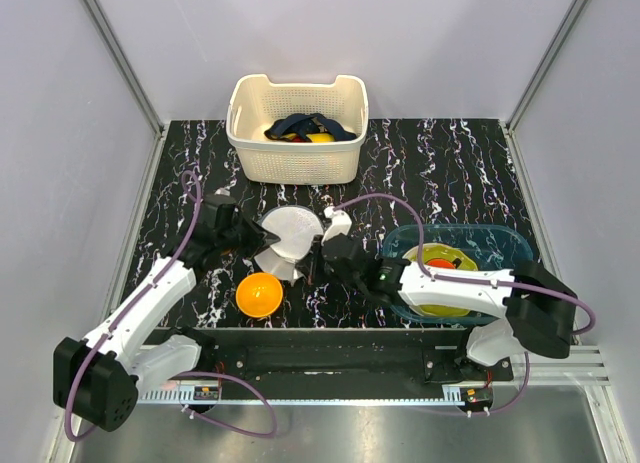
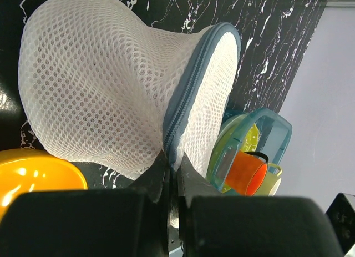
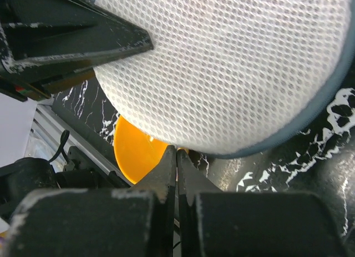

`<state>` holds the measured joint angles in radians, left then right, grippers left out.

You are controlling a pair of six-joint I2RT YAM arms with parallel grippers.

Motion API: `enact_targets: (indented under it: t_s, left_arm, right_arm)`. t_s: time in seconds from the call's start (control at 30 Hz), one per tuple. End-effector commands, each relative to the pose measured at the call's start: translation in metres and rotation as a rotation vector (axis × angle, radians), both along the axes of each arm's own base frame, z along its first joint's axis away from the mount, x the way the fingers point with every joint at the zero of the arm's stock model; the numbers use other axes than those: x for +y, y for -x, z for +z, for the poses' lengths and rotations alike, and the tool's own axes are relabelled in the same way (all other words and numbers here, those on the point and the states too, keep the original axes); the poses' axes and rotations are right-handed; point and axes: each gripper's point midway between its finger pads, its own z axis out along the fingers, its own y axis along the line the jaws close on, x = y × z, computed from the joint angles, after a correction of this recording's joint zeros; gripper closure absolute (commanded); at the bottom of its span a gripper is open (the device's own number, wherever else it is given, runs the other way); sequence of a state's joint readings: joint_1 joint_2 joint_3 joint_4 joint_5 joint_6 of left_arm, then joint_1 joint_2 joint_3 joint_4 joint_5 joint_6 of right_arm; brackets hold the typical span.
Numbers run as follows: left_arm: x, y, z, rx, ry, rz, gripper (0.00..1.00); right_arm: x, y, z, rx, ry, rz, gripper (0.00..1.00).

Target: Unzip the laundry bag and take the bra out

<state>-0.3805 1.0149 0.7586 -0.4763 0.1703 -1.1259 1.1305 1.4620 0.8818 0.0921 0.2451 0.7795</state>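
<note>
2 pinches grip 1 round white mesh laundry bag (image 1: 290,233): left gripper (image 2: 173,157) and right gripper (image 3: 177,152); 1 orange plastic bowl (image 1: 259,294) sits just beside it.

On the bench (image 1: 430,173) the laundry bag (image 1: 290,235) lies central, basket (image 1: 297,148) behind it, bowl (image 1: 259,294) before it, tub (image 1: 470,229) to its right.

The laundry bag (image 3: 222,68) runs off the right wrist view's top edge, its mesh hiding whatever lies inside.
</note>
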Motion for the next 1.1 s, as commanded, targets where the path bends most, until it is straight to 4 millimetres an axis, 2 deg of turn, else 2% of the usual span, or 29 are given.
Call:
enact_targets:
  t_s: [0.0, 0.13, 0.23, 0.3, 0.33, 0.37, 0.47, 0.5, 0.53, 0.57, 0.6, 0.63, 0.67, 0.7, 0.73, 0.77, 0.8, 0.83, 0.87, 1.03, 1.07]
  left_arm:
    - [0.004, -0.006, 0.015, -0.064, -0.03, -0.001, 1.0]
    - [0.006, -0.012, 0.024, -0.092, -0.08, -0.029, 1.0]
    - [0.008, -0.018, 0.026, -0.116, -0.121, -0.056, 1.0]
    - [0.006, -0.027, 0.03, -0.131, -0.136, -0.08, 1.0]
    - [0.007, -0.03, 0.029, -0.141, -0.166, -0.105, 1.0]
    - [0.006, -0.042, 0.033, -0.152, -0.185, -0.116, 1.0]
    - [0.013, -0.061, 0.031, -0.171, -0.283, -0.166, 1.0]
    - [0.011, -0.075, 0.03, -0.163, -0.307, -0.176, 1.0]
    - [0.011, -0.081, 0.028, -0.163, -0.329, -0.197, 1.0]
    - [0.004, -0.085, 0.026, -0.155, -0.313, -0.228, 1.0]
    - [-0.005, -0.091, 0.038, -0.179, -0.29, -0.258, 1.0]
    - [-0.012, -0.093, 0.032, -0.162, -0.276, -0.294, 0.88]
    - [-0.021, -0.091, 0.039, -0.174, -0.245, -0.326, 0.8]
    - [-0.023, -0.09, 0.042, -0.183, -0.245, -0.331, 0.67]
    - [-0.022, -0.085, 0.055, -0.218, -0.248, -0.327, 0.33]
    - [-0.018, -0.082, 0.058, -0.23, -0.264, -0.316, 0.29]
    - [-0.015, -0.078, 0.064, -0.243, -0.27, -0.309, 0.16]
    - [-0.01, -0.069, 0.062, -0.225, -0.282, -0.306, 0.1]
    - [-0.003, -0.062, 0.074, -0.255, -0.291, -0.284, 0.01]
    - [0.006, -0.017, 0.072, -0.222, -0.21, -0.241, 0.01]
    - [0.008, -0.002, 0.061, -0.2, -0.181, -0.24, 0.01]
  right_arm:
    - [-0.024, -0.002, 0.0, -0.021, 0.011, -0.068, 1.0]
    - [-0.047, 0.011, -0.015, 0.002, 0.037, -0.06, 1.0]
    - [-0.057, 0.019, -0.019, 0.009, 0.047, -0.039, 1.0]
    - [-0.061, 0.024, -0.021, 0.015, 0.059, -0.027, 1.0]
    - [-0.061, 0.025, -0.015, 0.011, 0.046, -0.022, 1.0]
    - [-0.067, 0.028, -0.02, 0.024, 0.082, -0.018, 1.0]
    - [-0.07, 0.031, -0.012, 0.01, 0.088, 0.004, 1.0]
    - [-0.069, 0.033, -0.01, 0.008, 0.087, 0.014, 1.0]
    - [-0.064, 0.033, -0.004, 0.005, 0.076, 0.028, 1.0]
    - [-0.059, 0.033, 0.0, 0.004, 0.062, 0.034, 1.0]
    - [-0.053, 0.032, 0.003, 0.008, 0.053, 0.042, 1.0]
    - [-0.039, 0.029, 0.013, 0.012, 0.037, 0.059, 1.0]
    - [-0.031, 0.029, 0.017, 0.023, 0.031, 0.066, 1.0]
    - [-0.024, 0.028, 0.02, 0.029, 0.025, 0.072, 1.0]
    - [-0.015, 0.025, 0.024, 0.036, 0.015, 0.075, 1.0]
    - [-0.008, 0.023, 0.028, 0.038, -0.019, 0.066, 1.0]
    - [-0.005, 0.022, 0.029, 0.038, -0.036, 0.064, 1.0]
    - [-0.003, 0.022, 0.025, 0.047, -0.036, 0.067, 1.0]
    - [0.002, 0.02, 0.03, 0.035, -0.065, 0.068, 1.0]
    - [0.0, 0.023, 0.011, 0.056, -0.031, 0.074, 1.0]
    - [0.0, 0.023, 0.01, 0.058, -0.038, 0.071, 1.0]
